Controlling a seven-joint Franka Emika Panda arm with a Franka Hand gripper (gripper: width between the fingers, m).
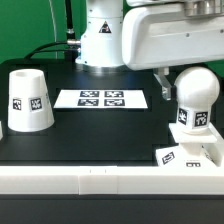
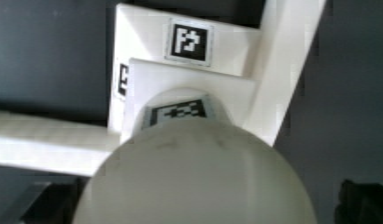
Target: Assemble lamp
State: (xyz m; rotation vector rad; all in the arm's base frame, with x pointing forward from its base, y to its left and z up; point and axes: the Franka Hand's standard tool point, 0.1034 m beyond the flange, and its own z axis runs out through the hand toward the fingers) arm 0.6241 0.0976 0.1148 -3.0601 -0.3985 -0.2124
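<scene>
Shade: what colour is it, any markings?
White shade with two black square tags on its side; shows best in the exterior view.

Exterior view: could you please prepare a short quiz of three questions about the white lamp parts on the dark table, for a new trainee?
1. True or false: the white tapered cup-shaped plastic shade stands at the exterior view's left, apart from the other two lamp parts.
2. Choose one: in the exterior view, what lies between the shade and the white round ball bulb? A) the flat white marker board; B) a screwdriver; C) a red box.
3. Fill in: in the exterior view, the part directly below the bulb is the low square white ____.

Key: 1 true; 2 A; 3 base.
</scene>
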